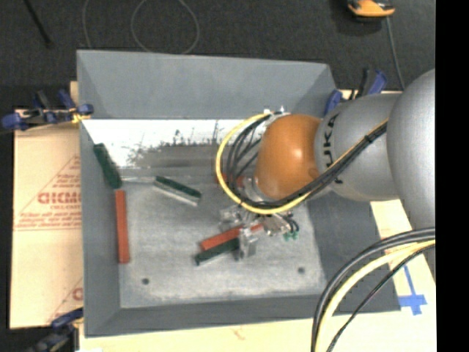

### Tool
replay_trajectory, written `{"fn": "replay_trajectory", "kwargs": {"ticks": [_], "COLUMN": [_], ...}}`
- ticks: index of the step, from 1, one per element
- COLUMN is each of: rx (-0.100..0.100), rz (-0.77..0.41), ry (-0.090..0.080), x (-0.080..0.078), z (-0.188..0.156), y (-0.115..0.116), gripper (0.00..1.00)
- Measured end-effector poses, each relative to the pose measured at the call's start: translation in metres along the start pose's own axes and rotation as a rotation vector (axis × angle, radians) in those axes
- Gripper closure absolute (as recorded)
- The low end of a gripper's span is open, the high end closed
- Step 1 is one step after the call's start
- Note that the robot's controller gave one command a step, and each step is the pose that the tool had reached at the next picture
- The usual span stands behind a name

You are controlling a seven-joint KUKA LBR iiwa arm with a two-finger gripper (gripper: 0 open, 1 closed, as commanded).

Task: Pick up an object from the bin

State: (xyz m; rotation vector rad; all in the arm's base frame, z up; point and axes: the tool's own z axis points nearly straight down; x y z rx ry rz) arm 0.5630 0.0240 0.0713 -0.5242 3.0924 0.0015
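Camera view: the claw [247,239] is low at a short red flat stick [218,242] and a dark green stick [214,255], mid-bin. I cannot tell its opening. Probably the grasp step; next, close and lift.

- The red bar [220,241] and the dark green bar [212,255] have their right ends hidden under the gripper [249,237].
- A green bit [292,233] beside the gripper is too small to identify.
- The orange wrist cover [287,158] hides the bin [220,292] floor beneath.
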Motion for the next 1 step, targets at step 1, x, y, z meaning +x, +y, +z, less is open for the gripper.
{"fn": "replay_trajectory", "kwargs": {"ticks": [1], "rx": [0.005], "rz": [0.065], "ry": [-0.007], "x": [-0.026], "z": [-0.1352], "y": [-0.0091], "gripper": [1.0]}}
